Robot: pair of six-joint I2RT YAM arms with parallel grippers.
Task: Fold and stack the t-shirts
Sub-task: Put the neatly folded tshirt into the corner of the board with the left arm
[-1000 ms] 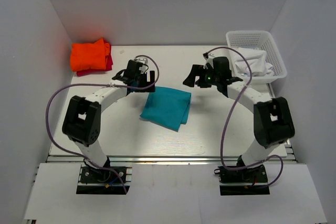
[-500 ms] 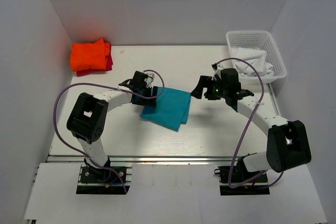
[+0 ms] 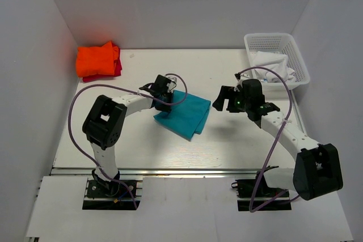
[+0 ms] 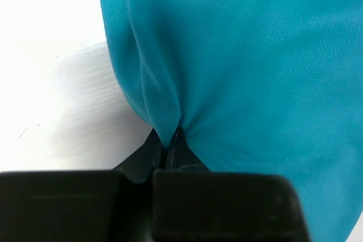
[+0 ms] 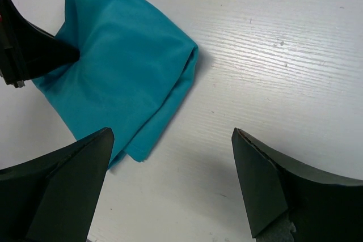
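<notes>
The left tool (image 4: 173, 140) pinches the left edge of the folded teal t-shirt (image 3: 190, 114) mid tabletop (image 3: 136, 140), probably to drag it toward the orange t-shirt (image 3: 97, 59) in the far left corner. The right tool (image 3: 226, 100) hangs released nearby.

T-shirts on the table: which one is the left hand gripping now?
The teal-blue t-shirt in the middle: the left hand pinches its left edge. The orange t-shirt and the red t-shirt under it lie untouched in the far left corner.
</notes>
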